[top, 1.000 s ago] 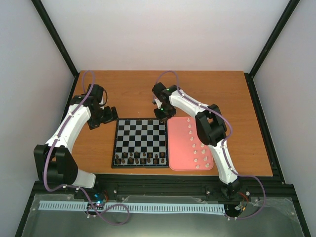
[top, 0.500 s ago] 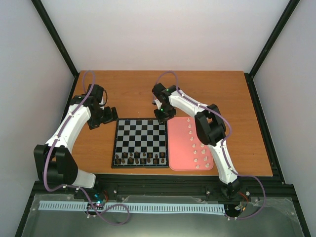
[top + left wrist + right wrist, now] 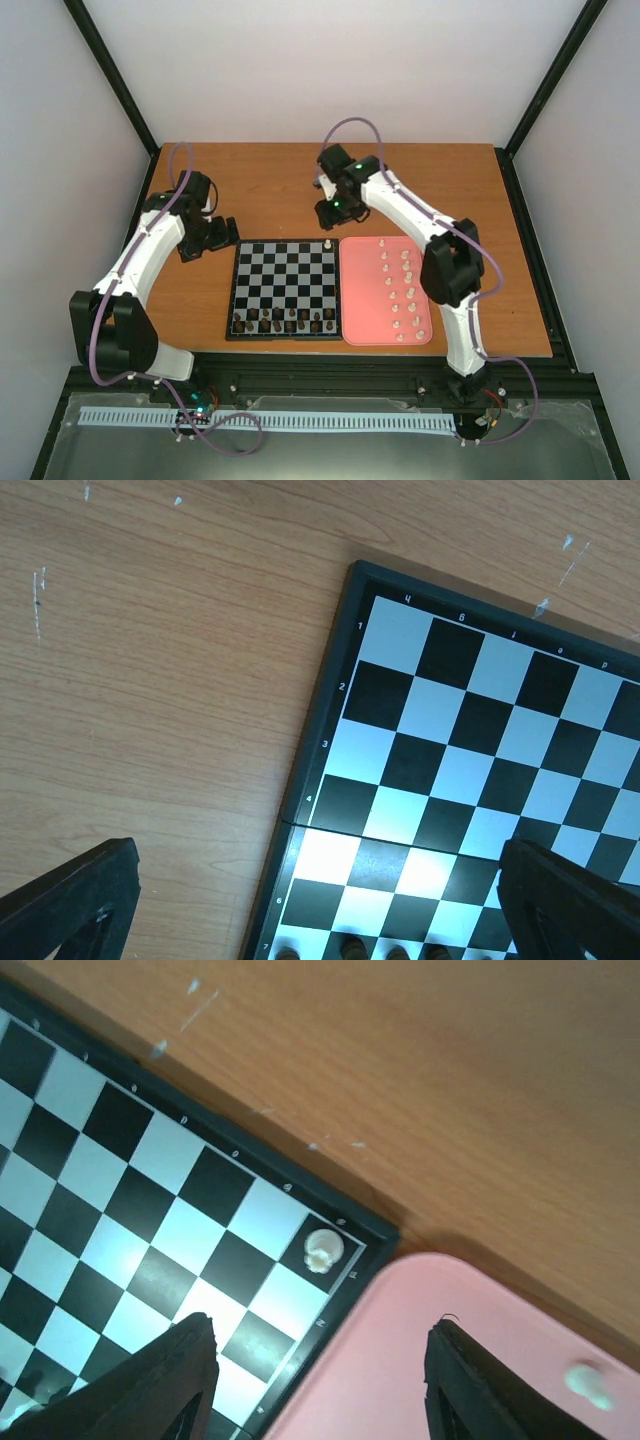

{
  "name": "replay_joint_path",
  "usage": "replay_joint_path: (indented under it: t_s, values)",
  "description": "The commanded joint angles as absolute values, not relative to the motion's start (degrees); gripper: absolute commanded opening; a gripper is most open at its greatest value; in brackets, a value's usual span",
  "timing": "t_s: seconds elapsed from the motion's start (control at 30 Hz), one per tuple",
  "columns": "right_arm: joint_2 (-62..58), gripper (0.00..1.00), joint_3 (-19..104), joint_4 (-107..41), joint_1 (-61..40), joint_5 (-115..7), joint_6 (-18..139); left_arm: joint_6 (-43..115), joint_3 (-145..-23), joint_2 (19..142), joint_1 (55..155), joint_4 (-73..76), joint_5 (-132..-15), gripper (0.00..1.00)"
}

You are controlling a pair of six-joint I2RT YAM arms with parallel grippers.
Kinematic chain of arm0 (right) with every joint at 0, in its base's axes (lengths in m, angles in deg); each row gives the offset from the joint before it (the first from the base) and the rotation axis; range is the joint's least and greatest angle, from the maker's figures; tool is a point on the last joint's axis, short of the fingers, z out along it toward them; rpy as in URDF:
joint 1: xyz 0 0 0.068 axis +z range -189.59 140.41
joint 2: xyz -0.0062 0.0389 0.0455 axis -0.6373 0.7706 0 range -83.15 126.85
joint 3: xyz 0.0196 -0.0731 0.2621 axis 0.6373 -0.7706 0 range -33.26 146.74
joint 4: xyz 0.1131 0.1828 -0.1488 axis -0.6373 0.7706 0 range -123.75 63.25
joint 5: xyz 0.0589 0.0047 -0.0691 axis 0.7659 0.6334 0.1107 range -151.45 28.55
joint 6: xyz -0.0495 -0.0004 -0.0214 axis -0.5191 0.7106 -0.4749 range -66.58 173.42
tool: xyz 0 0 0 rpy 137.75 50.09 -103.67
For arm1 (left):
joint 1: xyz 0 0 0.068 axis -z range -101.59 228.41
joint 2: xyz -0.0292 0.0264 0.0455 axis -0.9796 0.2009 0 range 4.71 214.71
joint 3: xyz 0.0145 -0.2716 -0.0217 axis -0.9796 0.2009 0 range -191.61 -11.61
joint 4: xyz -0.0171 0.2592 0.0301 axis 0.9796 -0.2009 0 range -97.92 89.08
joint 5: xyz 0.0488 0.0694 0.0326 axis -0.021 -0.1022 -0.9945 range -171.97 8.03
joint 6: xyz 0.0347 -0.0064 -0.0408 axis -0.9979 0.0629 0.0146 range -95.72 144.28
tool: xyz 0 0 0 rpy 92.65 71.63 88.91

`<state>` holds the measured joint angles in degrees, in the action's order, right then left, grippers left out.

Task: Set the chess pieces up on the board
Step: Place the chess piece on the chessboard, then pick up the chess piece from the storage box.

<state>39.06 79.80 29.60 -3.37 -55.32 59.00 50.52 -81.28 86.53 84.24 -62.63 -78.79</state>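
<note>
The right gripper (image 3: 320, 1328) held its fingers (image 3: 190, 1370) spread wide with nothing between them. Just ahead of the gap, one white chess piece (image 3: 323, 1250) stood on the corner square of the board (image 3: 130, 1120), near the pink tray (image 3: 420, 1380). A second piece (image 3: 590, 1385) sat on the tray beside the right-hand finger. The left gripper (image 3: 318, 850) was also wide open and empty above the board's border, where the numbers 1 to 4 could be read. The letters there were too faint.
</note>
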Motion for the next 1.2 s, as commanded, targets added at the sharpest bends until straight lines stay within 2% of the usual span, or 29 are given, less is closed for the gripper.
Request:
replay_joint_path:
  t_s: [0.0,0.2,0.67,1.17]
  values:
    - [34.3,0.56,75.4,29.1,-8.9,-58.0,60.2,49.2,-82.3,87.6,83.9,-62.9,-78.9,1.00]
    - [36.0,0.48,70.3,29.0,-14.1,-62.0,59.7,48.9,-83.1,88.5,83.9,-63.2,-78.8,1.00]
    - [37.7,0.39,61.4,25.9,-17.3,-62.3,58.8,49.1,-83.6,90.0,83.9,-63.3,-79.0,1.00]
    - [40.6,0.27,62.5,25.3,-18.2,-60.7,58.6,49.4,-84.0,91.8,83.9,-62.8,-78.6,1.00]
